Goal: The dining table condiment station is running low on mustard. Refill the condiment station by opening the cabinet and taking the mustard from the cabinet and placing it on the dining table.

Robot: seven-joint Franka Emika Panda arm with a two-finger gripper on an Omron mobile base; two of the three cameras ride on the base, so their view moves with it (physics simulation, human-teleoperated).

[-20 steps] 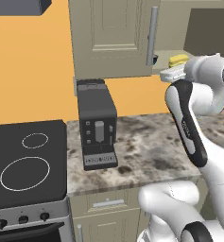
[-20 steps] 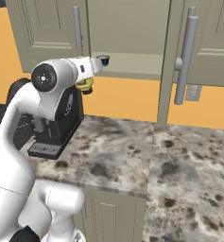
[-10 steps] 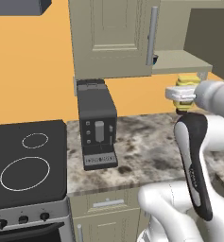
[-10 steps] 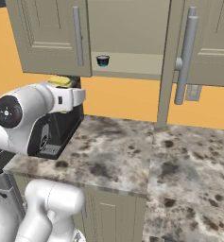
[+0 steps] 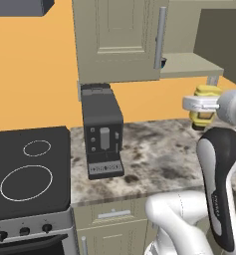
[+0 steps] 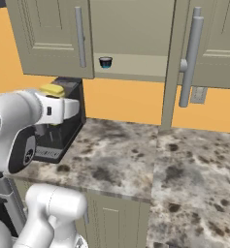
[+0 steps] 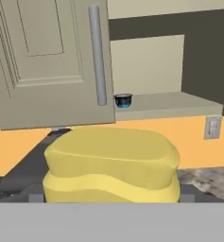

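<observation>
our white two-finger gripper carries the small yellow squeeze mustard bottle above the mottled marble counter.

our fingers are closed on the mustard, which sits between them just ahead of the wrist; in the hand view its yellow body is so close that the fingertips are hidden behind it. we judge it is held high and away from the counter so it can travel to the dining table without knocking anything. beyond it, the grey-beige wall cabinet stands open, its raised-panel door with a long silver bar handle swung aside, and a small dark blue-rimmed cup sits on the shelf. to the left, a black coffee machine stands on the counter beside a black stovetop.
</observation>
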